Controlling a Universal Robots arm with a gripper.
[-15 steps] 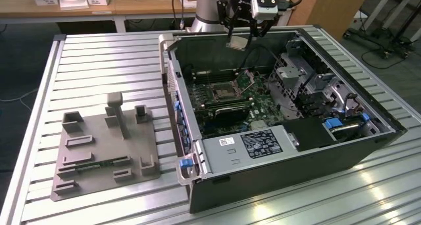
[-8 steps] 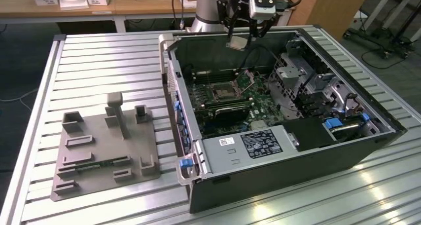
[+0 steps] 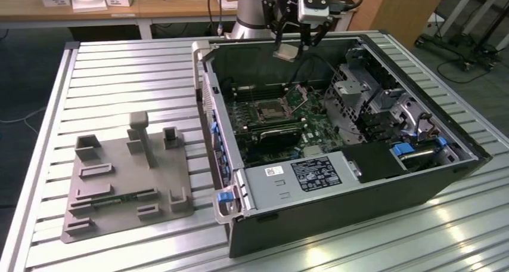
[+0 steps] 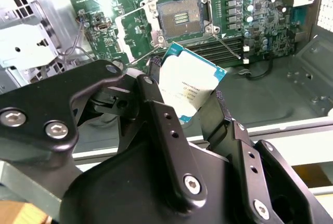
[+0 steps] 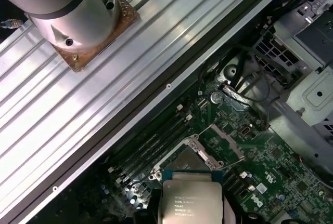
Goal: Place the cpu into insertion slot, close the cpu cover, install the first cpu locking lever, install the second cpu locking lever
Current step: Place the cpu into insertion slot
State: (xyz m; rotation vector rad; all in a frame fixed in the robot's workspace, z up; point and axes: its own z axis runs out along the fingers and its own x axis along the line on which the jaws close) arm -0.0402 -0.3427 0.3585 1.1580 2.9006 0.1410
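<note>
The cpu (image 4: pixel 190 86) is held by two opposite edges in the claw (image 3: pixel 289 48), whose fingers (image 4: pixel 156 109) are closed against it. It is carried in the air over the far end of the open computer case (image 3: pixel 350 194), which is laid on its side on the ribbed metal table (image 3: pixel 119 75). The insertion slot (image 4: pixel 179 16) is seen below on the green motherboard (image 4: pixel 260 11), well apart from the cpu, its dark pin field uncovered.

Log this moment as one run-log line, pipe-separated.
gripper: shut on cpu | cpu: held over open computer case | insertion slot: empty
</note>
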